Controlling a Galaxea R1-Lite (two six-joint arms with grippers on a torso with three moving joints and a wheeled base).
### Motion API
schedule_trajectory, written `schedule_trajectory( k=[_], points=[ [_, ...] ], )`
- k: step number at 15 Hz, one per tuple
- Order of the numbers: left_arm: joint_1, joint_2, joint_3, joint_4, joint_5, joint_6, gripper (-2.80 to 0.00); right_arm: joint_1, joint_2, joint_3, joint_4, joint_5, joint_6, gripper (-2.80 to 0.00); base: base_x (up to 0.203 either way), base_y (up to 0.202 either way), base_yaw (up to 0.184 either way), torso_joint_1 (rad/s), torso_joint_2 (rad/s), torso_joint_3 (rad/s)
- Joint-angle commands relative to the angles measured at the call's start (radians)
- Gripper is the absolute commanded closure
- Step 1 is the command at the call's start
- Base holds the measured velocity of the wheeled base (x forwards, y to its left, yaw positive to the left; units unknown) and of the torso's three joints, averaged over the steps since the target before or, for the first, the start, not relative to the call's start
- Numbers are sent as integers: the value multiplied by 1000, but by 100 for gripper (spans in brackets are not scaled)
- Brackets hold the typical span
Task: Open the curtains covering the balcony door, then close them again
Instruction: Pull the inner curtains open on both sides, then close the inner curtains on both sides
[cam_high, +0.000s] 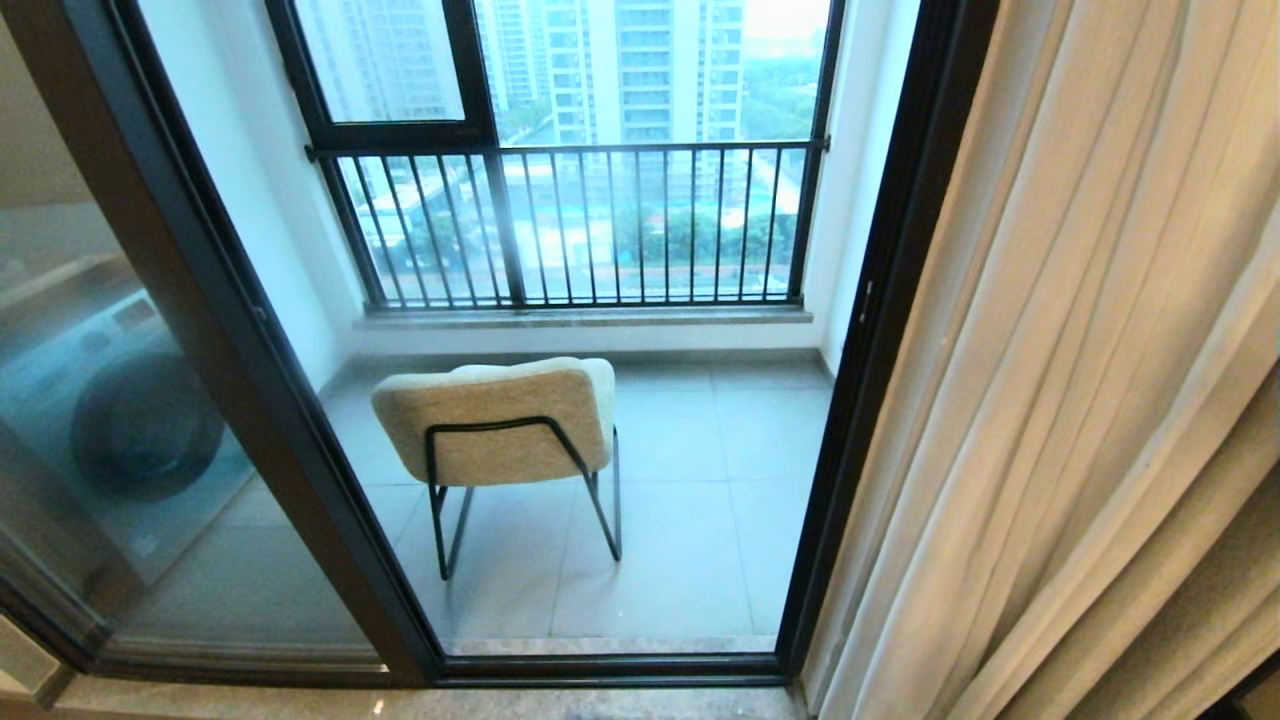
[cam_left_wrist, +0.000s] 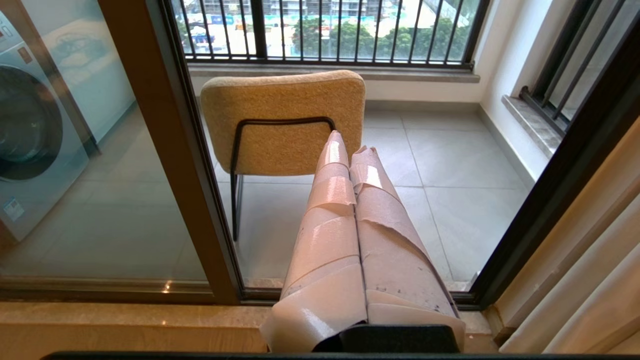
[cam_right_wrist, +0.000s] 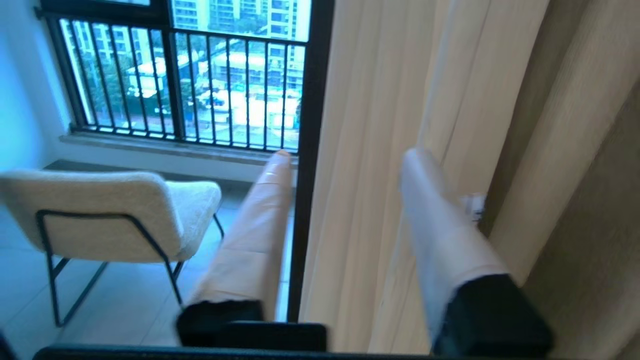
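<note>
Cream curtains (cam_right_wrist: 380, 125) stood bunched aside, your right claw (cam_right_wrist: 345, 155) spread astride their edge, so clench and drag them shut.

Daylight, soft and overcast, enters through the barred window (cam_high: 570, 220) beyond the balcony door (cam_high: 880, 330); sky above the window bars bleaches to white. Balcony floor near the chair (cam_high: 505, 430): evenly lit, faint shadow under the seat only. Glass panel left of the chair: hazy, greenish reflections, a washing machine (cam_high: 140, 420) showing dim and soft behind it. Curtains (cam_high: 1080, 400) right of the chair: warm beige, darker in the folds. Head view: door frames bow outward toward the edges. Right wrist view: motion blur over the right gripper (cam_right_wrist: 345, 160) fingers (cam_right_wrist: 440, 220), cold blue cast on the wall left of the chair. Left wrist view: sharp, small glints on the sill.
</note>
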Motion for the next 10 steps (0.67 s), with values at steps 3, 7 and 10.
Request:
schedule_trajectory(
  k=[3, 7, 10],
  points=[
    [0, 0, 0, -1, 1, 0, 0, 27, -304, 130, 138, 1, -9, 0, 0, 0, 0, 0, 0, 0],
    [0, 0, 0, -1, 1, 0, 0, 56, -506, 280, 266, -1, -66, 0, 0, 0, 0, 0, 0, 0],
    [0, 0, 0, -1, 1, 0, 0, 89, -594, 332, 339, -2, -105, 0, 0, 0, 0, 0, 0, 0]
  ],
)
